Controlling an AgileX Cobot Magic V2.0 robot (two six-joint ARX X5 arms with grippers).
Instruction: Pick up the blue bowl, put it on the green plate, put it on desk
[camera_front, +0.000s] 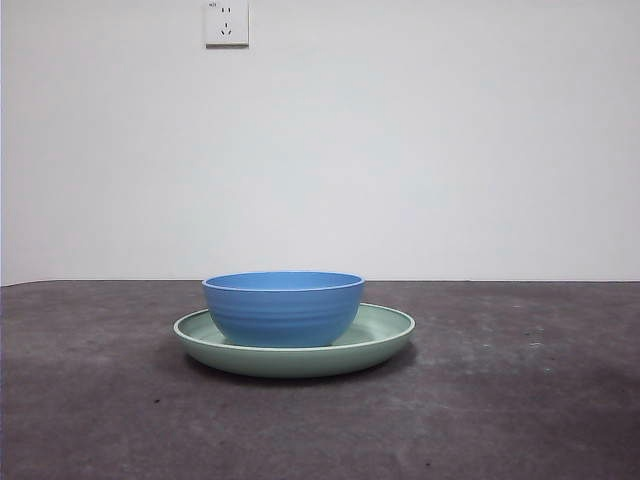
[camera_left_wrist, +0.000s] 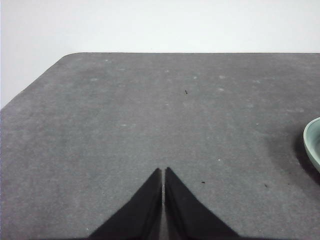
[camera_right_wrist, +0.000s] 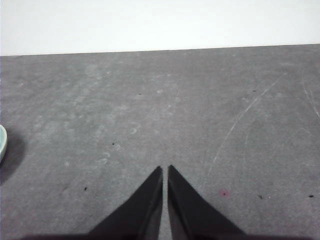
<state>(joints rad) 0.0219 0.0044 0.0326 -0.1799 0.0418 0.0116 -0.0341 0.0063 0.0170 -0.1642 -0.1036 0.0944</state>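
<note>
Two end effectors, and neither has anything in it. The left end effector (camera_left_wrist: 163, 172) hangs over bare desk (camera_left_wrist: 150, 115) with its jaws pinched together on nothing, and the right end effector (camera_right_wrist: 165, 171) is clenched the same way, also over bare surface.

The blue bowl (camera_front: 284, 308) sits upright inside the green plate (camera_front: 385, 335), resting on the plate's floor, the pair in the middle of the desk, a touch left of centre in the front view. So the stacking looks done already; nothing seems left to do.

Here is how things lie: from the left arm the plate lies off to its right, only a sliver of green rim (camera_left_wrist: 313, 145) showing at the edge of its wrist view. From the right arm the plate lies off to its left, an even thinner sliver (camera_right_wrist: 2, 141). The stack sits between the arms; I can't call either one nearer. The bowl is round, so no long axis to line up.

Only the front view shows the bowl at all; the wrist views alone show the jaws.
</note>
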